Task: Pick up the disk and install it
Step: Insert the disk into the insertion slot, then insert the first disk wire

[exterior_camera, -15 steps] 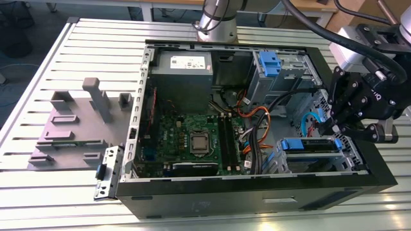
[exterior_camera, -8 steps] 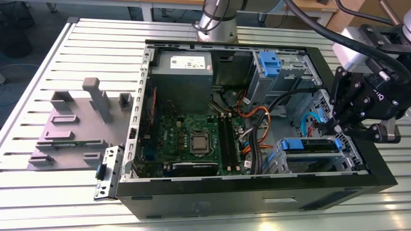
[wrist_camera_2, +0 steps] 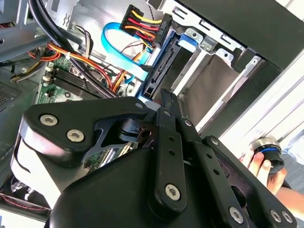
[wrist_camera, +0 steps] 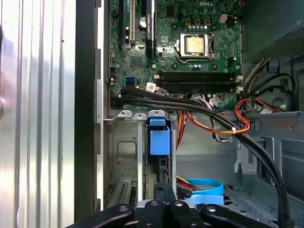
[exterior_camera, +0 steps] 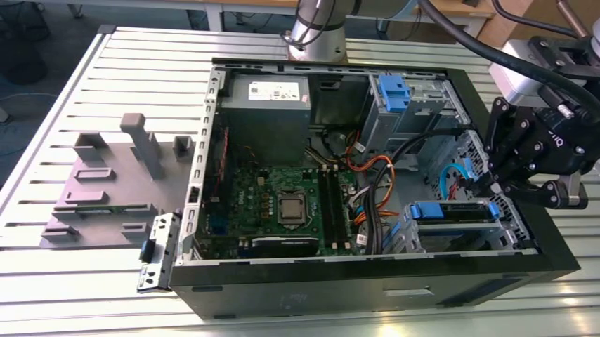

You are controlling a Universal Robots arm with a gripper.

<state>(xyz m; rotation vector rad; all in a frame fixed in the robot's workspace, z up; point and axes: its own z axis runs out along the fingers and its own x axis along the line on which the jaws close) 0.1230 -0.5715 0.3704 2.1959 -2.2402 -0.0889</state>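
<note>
A silver hard drive framed by a blue plastic carrier [exterior_camera: 450, 213], the disk, is seen standing on edge in the grey metal drive bay [exterior_camera: 412, 242] at the front corner of the open black computer case [exterior_camera: 375, 284], which lies on the slatted metal table [exterior_camera: 56, 140]. The black gripper [exterior_camera: 504, 186] is held over that bay, towards the exterior view's right. In both wrist views its fingers [wrist_camera_2: 166, 102] are seen pressed together with nothing visible between them. The disk [wrist_camera_2: 161, 66] lies just beyond the fingertips, its long axis judged to run along the slot, roughly in line with the fingers.
</note>
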